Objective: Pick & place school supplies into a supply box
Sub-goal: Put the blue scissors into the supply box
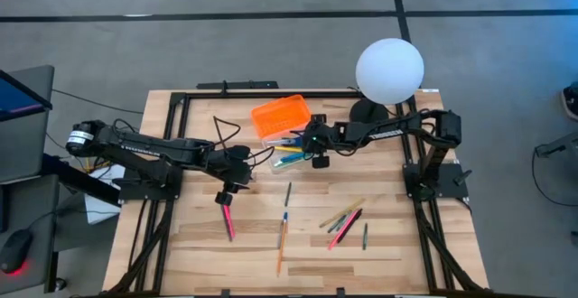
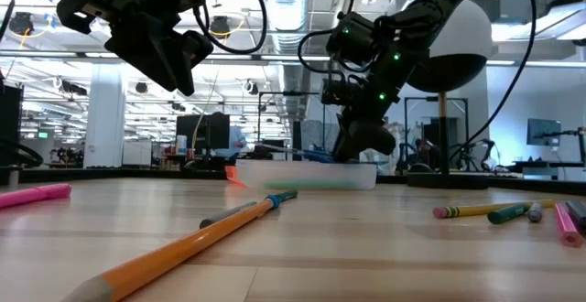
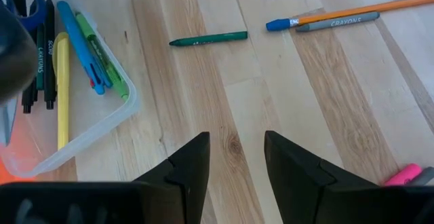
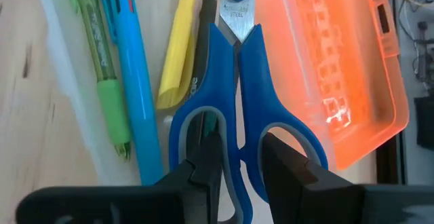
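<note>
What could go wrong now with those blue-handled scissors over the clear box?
The right gripper pinches the blue-handled scissors by both handle loops only, so they might swing or slip. They might land on the orange ribbed lid rather than in the clear plastic supply box beside the yellow marker.

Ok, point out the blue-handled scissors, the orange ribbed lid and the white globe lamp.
blue-handled scissors (image 4: 237,88): right wrist view, on the handle shanks.
orange ribbed lid (image 1: 280,115): high view, lid's middle.
white globe lamp (image 1: 389,69): high view, globe's middle.
</note>
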You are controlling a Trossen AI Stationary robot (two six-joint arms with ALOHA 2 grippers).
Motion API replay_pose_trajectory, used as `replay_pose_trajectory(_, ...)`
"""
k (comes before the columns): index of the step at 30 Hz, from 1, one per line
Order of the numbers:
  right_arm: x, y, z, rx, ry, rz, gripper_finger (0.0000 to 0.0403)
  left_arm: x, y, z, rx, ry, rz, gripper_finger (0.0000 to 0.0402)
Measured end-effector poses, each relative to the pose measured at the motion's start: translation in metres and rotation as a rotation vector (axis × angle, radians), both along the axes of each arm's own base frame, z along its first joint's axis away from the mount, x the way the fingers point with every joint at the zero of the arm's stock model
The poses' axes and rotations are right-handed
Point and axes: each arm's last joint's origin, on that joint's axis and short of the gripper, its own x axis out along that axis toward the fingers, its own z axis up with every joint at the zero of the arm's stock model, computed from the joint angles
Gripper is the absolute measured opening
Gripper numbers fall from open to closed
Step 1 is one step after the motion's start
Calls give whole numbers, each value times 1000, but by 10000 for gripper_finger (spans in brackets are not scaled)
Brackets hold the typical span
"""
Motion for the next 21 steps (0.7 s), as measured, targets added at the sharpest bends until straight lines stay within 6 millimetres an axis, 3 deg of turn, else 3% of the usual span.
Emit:
replay_pose_trajectory(10,-1,0,-1,0,9,3,77,0,0,0,0,-3,0,137)
replay_pose_trajectory(21,0,0,0,-2,-3,3,147,0,0,0,0,-3,0,137)
